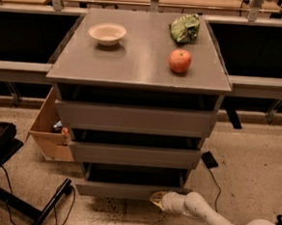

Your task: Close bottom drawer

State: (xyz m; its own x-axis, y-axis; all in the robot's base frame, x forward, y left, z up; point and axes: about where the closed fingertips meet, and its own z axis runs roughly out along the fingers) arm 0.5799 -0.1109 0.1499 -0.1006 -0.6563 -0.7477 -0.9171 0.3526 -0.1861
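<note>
The bottom drawer (126, 190) is the lowest and narrowest of three grey drawers in the cabinet. It stands partly out, with a broad dark strip of its tray showing behind its plain front panel. My gripper (157, 199) is at the end of the white arm coming from the lower right. Its tip is against the right part of the drawer's front panel, near the floor.
On the cabinet top (139, 61) are a white bowl (107, 33), a red apple (179, 60) and a green bag (184, 28). A cardboard box (50, 132) stands at the left. A black chair base (11, 173) and cables (213, 182) lie on the floor.
</note>
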